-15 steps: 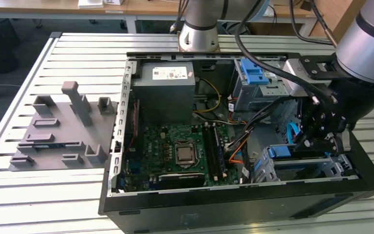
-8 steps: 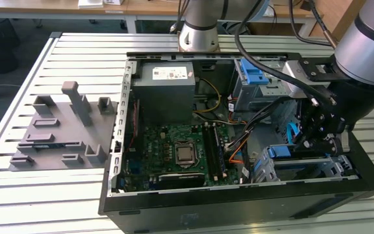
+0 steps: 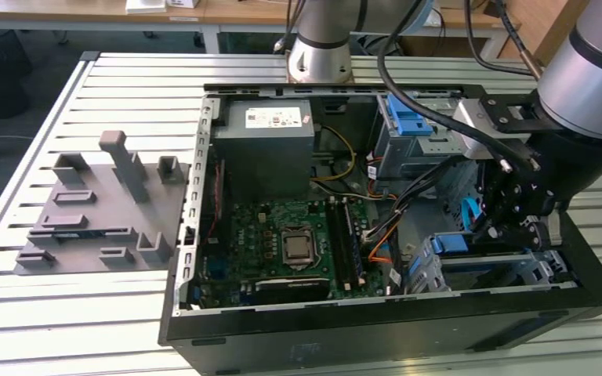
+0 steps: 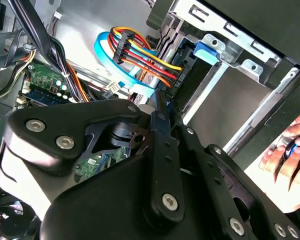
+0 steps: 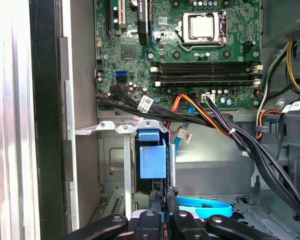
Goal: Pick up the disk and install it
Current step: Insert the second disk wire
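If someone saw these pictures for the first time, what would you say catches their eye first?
Probably the open computer case on the slatted table, with its green motherboard laid bare in the middle. Next, the gripper reaching into the case at the exterior view's right, at the metal drive cage, where the disk stands on edge in its blue carrier. A grey fixture sits on the table beside the case.

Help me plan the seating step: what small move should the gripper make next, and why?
Probably a short, straight push along the slot. In the first wrist view the disk, in its blue carrier, stands upright inside the metal cage with the gripper right at its near edge. Whether it is fully seated cannot be told.
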You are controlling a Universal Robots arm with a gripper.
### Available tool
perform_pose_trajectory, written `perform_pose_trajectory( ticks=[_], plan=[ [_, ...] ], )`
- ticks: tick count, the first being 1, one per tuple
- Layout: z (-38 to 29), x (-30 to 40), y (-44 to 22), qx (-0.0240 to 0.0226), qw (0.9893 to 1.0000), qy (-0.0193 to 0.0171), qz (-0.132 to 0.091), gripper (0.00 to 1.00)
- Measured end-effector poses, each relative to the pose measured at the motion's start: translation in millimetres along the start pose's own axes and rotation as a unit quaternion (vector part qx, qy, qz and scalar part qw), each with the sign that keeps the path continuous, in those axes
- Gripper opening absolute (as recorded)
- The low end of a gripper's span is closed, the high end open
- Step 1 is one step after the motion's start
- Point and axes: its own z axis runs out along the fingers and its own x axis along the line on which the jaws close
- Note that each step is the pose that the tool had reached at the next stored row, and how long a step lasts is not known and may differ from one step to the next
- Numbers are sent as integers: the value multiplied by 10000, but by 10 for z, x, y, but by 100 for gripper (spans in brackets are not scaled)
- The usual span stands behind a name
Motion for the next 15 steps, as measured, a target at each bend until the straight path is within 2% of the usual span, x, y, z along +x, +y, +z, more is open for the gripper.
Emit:
perform_pose_trajectory(
  ticks=[6, 7, 12, 13, 14, 15],
  plan=[
    [1, 1, 0, 0, 10000, -1, 0, 17],
    [1, 0, 0, 0, 10000, -1, 0, 23],
    [0, 1, 0, 0, 10000, -1, 0, 24],
    [-1, 1, 0, 0, 10000, -2, 0, 30],
    [-3, 1, 0, 0, 10000, -3, 0, 30],
    [-4, 0, 0, 0, 10000, -6, 0, 36]
  ],
)
